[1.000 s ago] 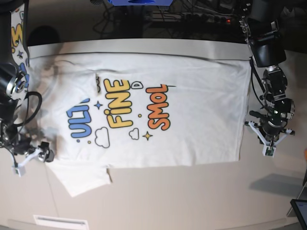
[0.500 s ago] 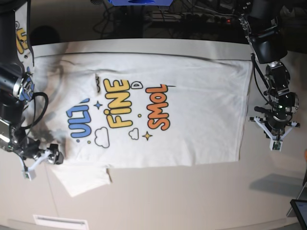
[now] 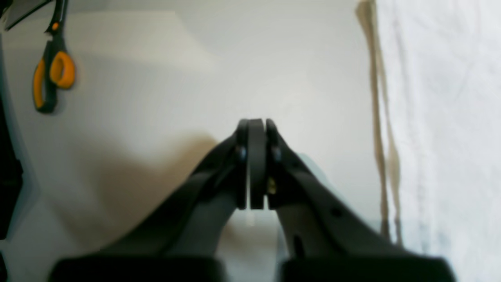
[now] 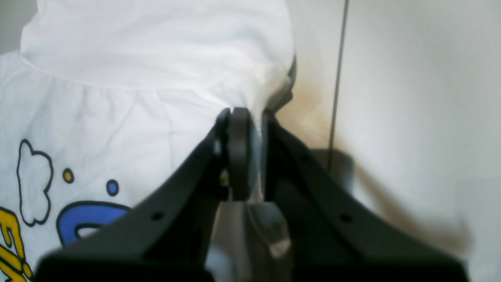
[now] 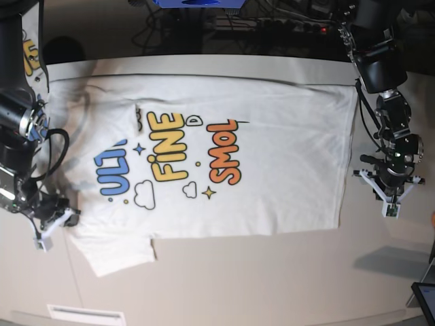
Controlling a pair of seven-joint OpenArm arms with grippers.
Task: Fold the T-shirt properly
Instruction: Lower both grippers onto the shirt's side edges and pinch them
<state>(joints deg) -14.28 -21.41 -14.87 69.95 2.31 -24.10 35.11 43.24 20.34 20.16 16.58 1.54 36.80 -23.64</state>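
Cloth first — our right gripper [image 4: 244,156] pinches the sleeve seam of the large white printed cotton T-shirt [image 5: 204,153] lying flat on the pale counter [image 5: 272,272], while our left gripper [image 3: 256,164] — closed, empty — should take the hem before lifting evenly.

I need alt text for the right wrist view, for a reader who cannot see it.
The right gripper is shut on a fold of the white T-shirt near its sleeve. Part of the colourful print, a cloud outline and blue and yellow letters, shows at the lower left, and the bare pale table fills the right side.
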